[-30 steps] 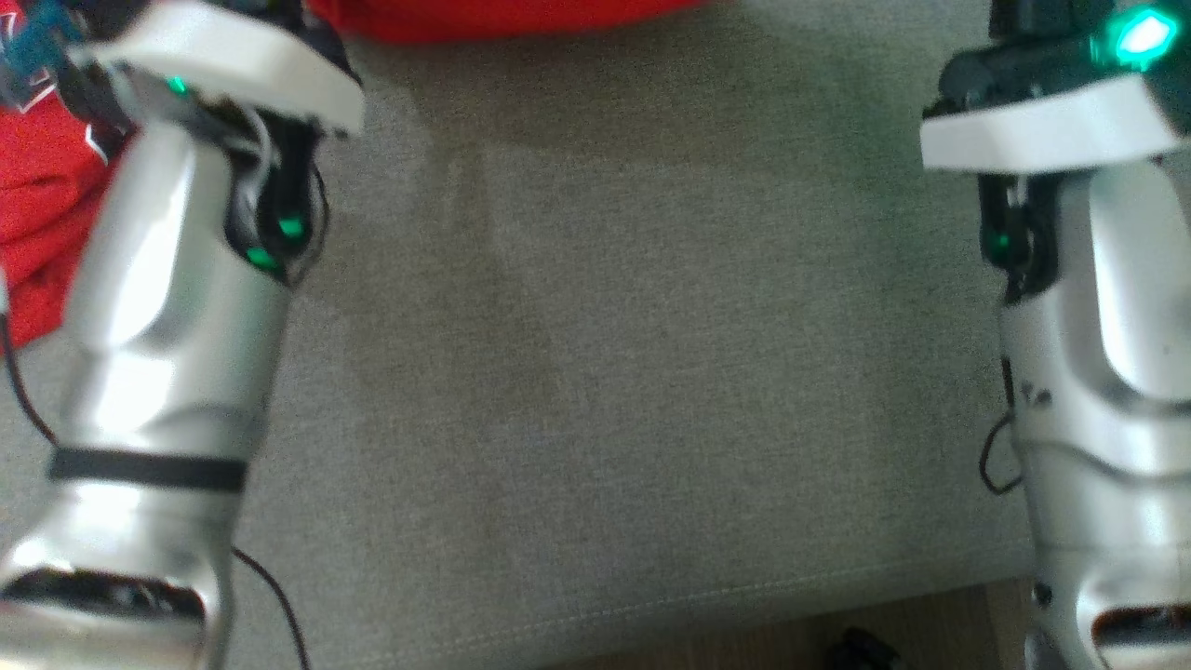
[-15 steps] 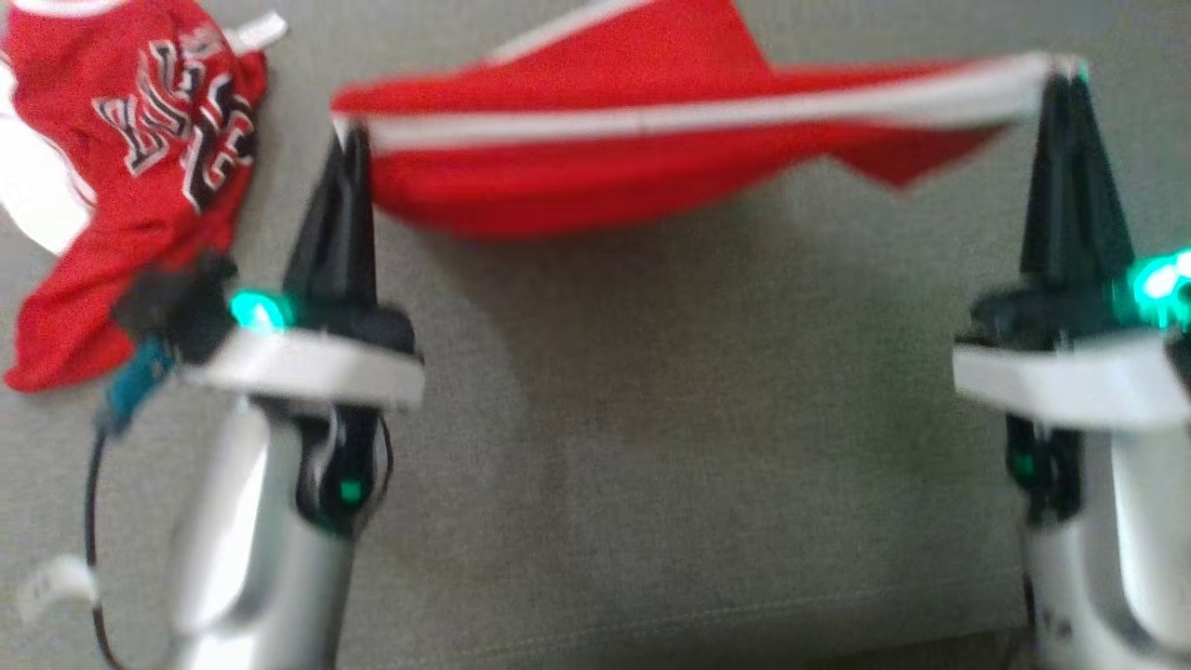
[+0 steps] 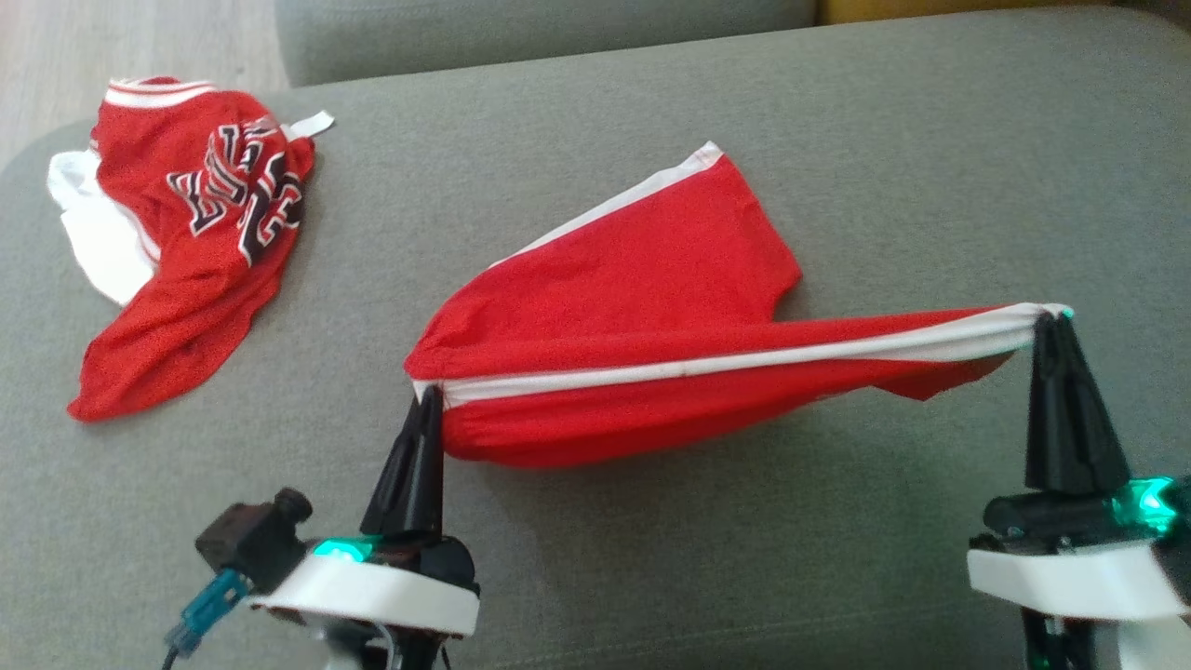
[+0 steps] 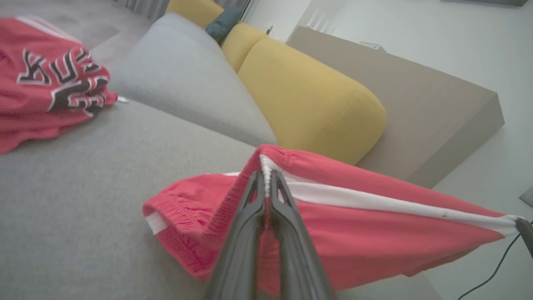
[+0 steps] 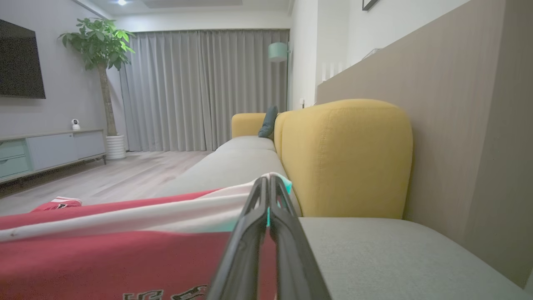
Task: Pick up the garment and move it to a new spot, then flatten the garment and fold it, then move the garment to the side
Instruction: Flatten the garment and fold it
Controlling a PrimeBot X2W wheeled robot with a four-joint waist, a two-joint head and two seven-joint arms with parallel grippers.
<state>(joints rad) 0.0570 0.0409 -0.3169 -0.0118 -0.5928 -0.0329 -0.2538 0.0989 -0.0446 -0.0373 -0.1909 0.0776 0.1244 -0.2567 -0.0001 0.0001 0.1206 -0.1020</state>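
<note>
Our view lifted, left gripper [image 3: 428, 395] and right gripper [image 3: 1051, 321] still pinch the striped red piece [image 3: 633, 298] taut for flattening.

Long black tapered fingers [image 3: 414, 465], white wrist plates [image 3: 372, 594], glowing green lights [image 3: 340, 549], blue cable plug [image 3: 207, 603].

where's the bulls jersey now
Head view, upper left: the bulls jersey lies crumpled on the sofa seat, apart from the red striped cloth held by left pincer and right pincer.
</note>
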